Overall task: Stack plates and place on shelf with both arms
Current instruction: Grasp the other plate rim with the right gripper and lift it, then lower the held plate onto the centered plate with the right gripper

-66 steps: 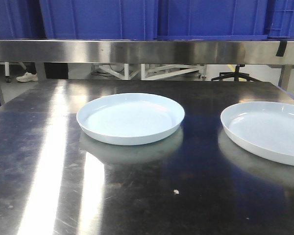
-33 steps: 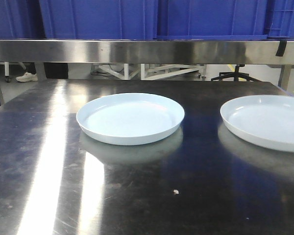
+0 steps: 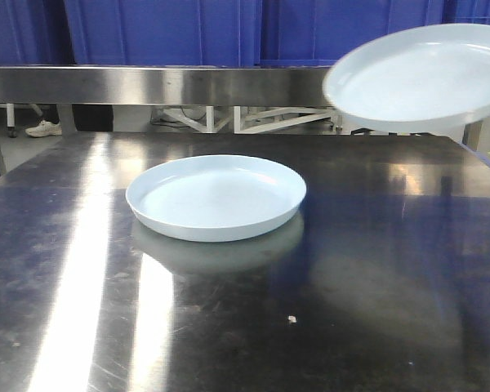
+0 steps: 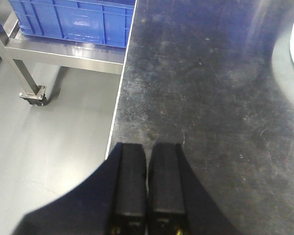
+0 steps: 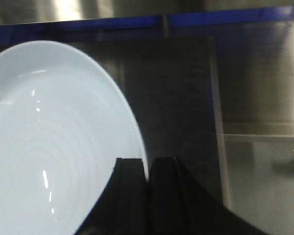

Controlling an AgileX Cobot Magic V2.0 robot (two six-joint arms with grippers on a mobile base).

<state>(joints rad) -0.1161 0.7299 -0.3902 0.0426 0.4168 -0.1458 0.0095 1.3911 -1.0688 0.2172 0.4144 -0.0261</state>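
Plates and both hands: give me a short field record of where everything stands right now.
table plate: flat on the steel table, near its centre, nothing on it
raised plate: in the air at the right of the front view, tilted, level with the shelf
right hand: shut on the raised plate's rim
left hand: shut, empty, above the table's edge
stacked: not yet
shelf load: blue crates
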